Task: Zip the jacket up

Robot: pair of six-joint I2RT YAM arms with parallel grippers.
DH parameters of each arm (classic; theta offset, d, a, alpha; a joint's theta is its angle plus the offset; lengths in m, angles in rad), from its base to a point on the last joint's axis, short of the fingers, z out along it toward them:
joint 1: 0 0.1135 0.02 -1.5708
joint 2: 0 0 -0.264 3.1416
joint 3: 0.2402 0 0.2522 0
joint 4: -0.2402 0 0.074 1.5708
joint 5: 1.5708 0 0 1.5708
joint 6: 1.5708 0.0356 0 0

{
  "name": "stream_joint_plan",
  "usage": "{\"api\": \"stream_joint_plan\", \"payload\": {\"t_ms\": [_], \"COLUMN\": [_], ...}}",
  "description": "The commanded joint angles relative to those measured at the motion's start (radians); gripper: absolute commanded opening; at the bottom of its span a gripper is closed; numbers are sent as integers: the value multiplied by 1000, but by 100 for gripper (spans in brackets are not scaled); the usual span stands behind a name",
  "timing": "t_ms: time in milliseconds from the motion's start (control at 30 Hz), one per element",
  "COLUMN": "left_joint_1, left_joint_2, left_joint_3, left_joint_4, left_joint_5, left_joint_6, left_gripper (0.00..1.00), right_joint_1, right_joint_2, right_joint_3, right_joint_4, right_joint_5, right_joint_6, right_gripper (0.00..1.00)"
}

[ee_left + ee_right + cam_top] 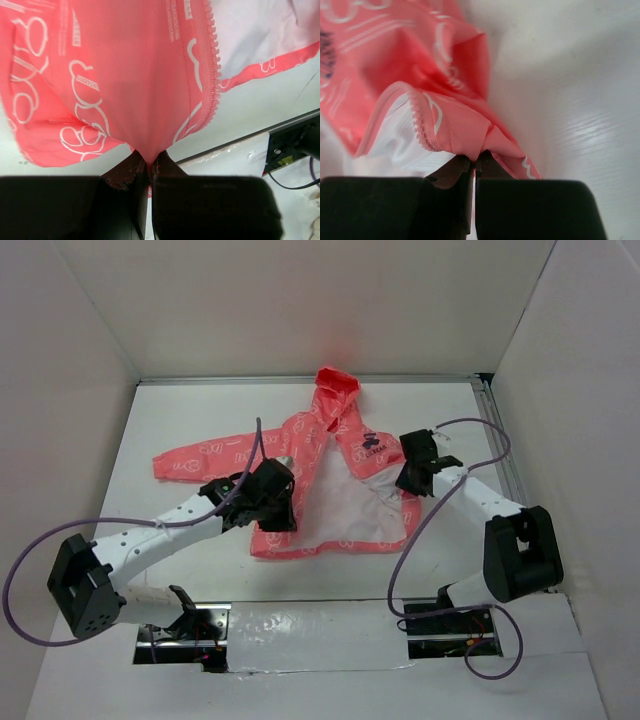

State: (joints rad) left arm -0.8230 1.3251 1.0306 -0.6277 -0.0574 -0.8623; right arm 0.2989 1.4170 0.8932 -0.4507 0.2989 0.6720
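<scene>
The coral-pink jacket (330, 455) lies unzipped on the white table, hood toward the back wall, white lining (350, 505) showing. My left gripper (272, 502) sits over the jacket's left front panel and is shut on a fold of that pink fabric (145, 100); the pink zipper teeth (214, 60) run along the panel's edge just right of the pinch. My right gripper (412, 478) is at the jacket's right side, shut on a bunch of pink fabric (470, 127) beside the other toothed zipper edge (420, 132). A dark blue emblem (370, 446) marks the chest.
White walls enclose the table on three sides. A metal rail (500, 440) runs along the right edge. The arm bases and their cables (440, 625) sit at the near edge, behind a taped seam (250, 145).
</scene>
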Motion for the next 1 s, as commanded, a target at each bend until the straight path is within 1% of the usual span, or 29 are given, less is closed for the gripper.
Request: {"api": "stream_joint_plan", "payload": {"t_ms": [0,33,67,200,233,300,400,467,533,567,633,667,700,800,967], "left_joint_1": [50,59,70,94,96,97,108,124,137,140,150,153,154,159,162], "left_joint_2": [-52,-61,-67,-84,-86,-93,-98,-92,-86,-81,-73,-69,-63,-46,-44], "left_joint_3": [-29,-35,-52,-43,-27,-4,25,49,77,86,115,126,153,183,168], "left_joint_4": [-59,-56,-40,23,39,110,164,206,239,284,319,348,353,400,505], "left_joint_5": [7,14,28,80,90,105,132,154,179,189,228,240,252,281,352], "left_joint_6": [5,-4,5,35,45,78,86,95,103,111,129,141,144,161,178], "left_gripper": [6,2,0,0,0,0,0,0,0,0,0,0,0,0,0], "right_joint_1": [-69,-73,-70,11,26,71,111,120,134,141,154,154,155,154,163], "right_joint_2": [37,37,28,-64,-113,-198,-294,-352,-383,-413,-447,-475,-486,-490,-481], "right_joint_3": [-4,-7,-22,-46,-48,-46,-56,-69,-100,-109,-143,-155,-174,-165,-174], "right_joint_4": [20,42,61,139,159,182,231,271,349,401,444,510,527,529,573], "right_joint_5": [-6,-18,-30,-105,-119,-188,-294,-422,-496,-518,-586,-605,-654,-707,-845], "right_joint_6": [14,3,-23,-124,-136,-192,-209,-207,-203,-201,-215,-219,-233,-246,-213], "right_gripper": [0,0,0,0,0,0,0,0,0,0,0,0,0,0,0]}}
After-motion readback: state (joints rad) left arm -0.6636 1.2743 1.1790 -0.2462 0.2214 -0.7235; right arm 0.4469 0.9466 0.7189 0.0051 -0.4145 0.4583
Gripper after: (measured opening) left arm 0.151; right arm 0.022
